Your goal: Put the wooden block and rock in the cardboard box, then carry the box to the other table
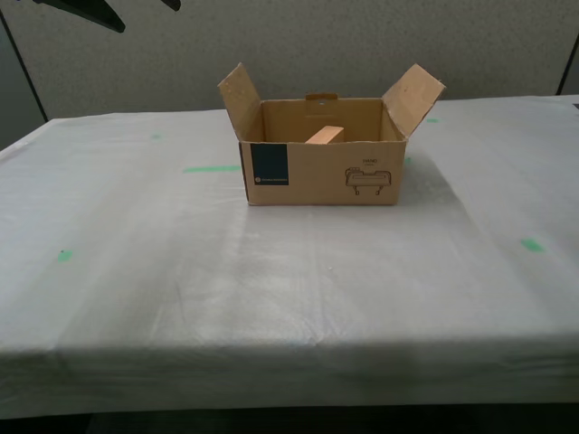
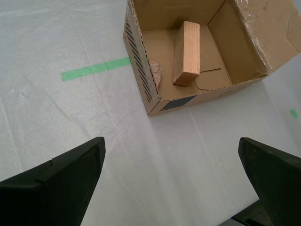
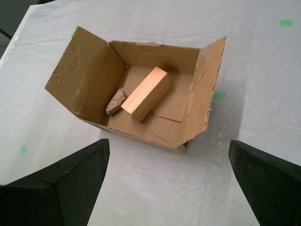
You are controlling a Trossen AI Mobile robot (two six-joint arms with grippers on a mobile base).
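The cardboard box (image 1: 321,172) stands near the far edge of the other table (image 1: 271,289), its top open. Inside, the wooden block (image 3: 146,93) lies near the middle and the rock by the left wall; two upright flaps (image 1: 240,98) block its short sides.

brown cardboard box (image 1: 321,172), dark blue label (image 1: 269,166), tan wooden block (image 3: 146,93).
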